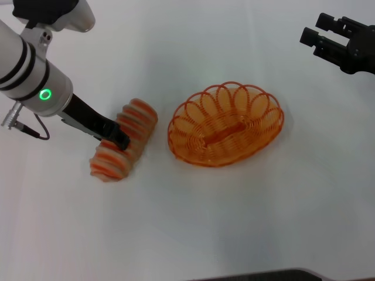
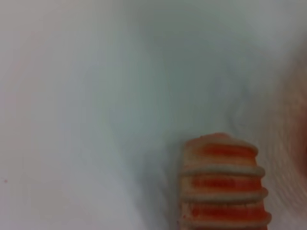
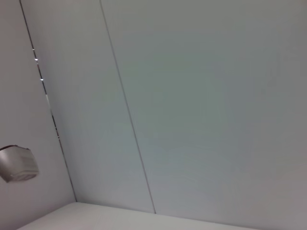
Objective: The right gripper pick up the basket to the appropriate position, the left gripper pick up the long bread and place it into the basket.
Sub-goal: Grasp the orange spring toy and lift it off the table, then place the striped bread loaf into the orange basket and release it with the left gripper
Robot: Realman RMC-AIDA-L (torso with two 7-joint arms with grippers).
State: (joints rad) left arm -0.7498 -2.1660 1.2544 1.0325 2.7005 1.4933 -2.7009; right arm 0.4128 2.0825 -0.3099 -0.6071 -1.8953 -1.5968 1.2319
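The long bread [image 1: 123, 140] is a tan loaf with orange-red stripes, lying on the white table [image 1: 246, 222] just left of the orange wire basket [image 1: 226, 124]. The left gripper [image 1: 115, 138] is closing over its middle. The right gripper [image 1: 328, 36] sits parked far right, fingers apart, holding nothing.

Bright even light, blurred wrist close-up.

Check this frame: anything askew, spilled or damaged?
Nothing stands out. The basket sits upright and intact, the long bread lies whole beside it under the left pincer, and the right pincer is raised apart.
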